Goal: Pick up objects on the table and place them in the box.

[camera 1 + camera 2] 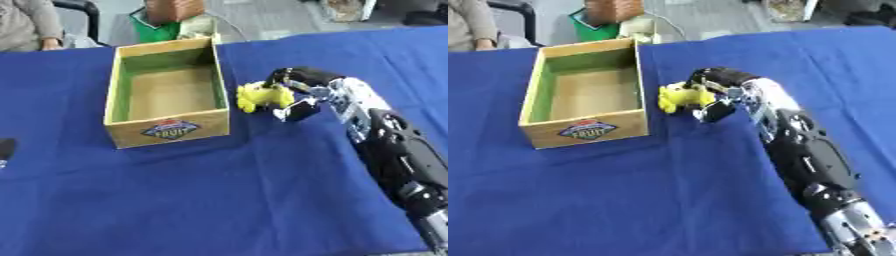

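A small yellow toy point(261, 96) sits on the blue cloth just right of the wooden box point(117, 95), close to its right wall. My right hand point(297, 89) reaches in from the lower right, its fingers curled over the toy's top and its thumb point(296, 111) below on the toy's right side. The box is open on top, and its tan floor shows nothing inside. A dark bit of my left hand point(4, 150) shows at the left edge of the left eye view; its fingers cannot be made out.
The box carries a fruit label point(169, 129) on its near wall. Blue cloth point(192, 200) covers the whole table. Beyond the far edge stand a green bin point(157, 30) and a brown basket point(173, 9).
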